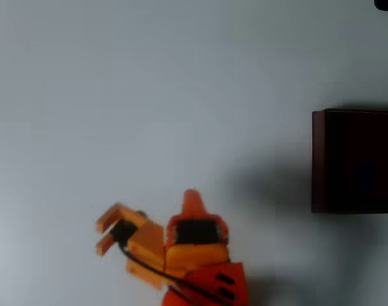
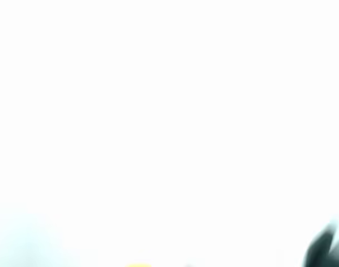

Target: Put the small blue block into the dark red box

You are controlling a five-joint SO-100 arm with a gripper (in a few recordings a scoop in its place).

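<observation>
Fingers (image 1: 106, 234) of the orange gripper stand apart and empty, well left of the dark red box (image 1: 318, 159). A faint bluish patch inside the box may be the small blue block (image 1: 367, 173); misreading it risks a pointless search across the surface (image 1: 149, 95).

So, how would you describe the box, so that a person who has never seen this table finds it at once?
In the overhead view, look along the pale table to its right edge. The box sits there, cut off by the frame. It has thin dark red walls and an almost black inside, far from the orange gripper.

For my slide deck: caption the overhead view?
Orange arm at lower edge, dark red box at right, on a pale table.
</observation>
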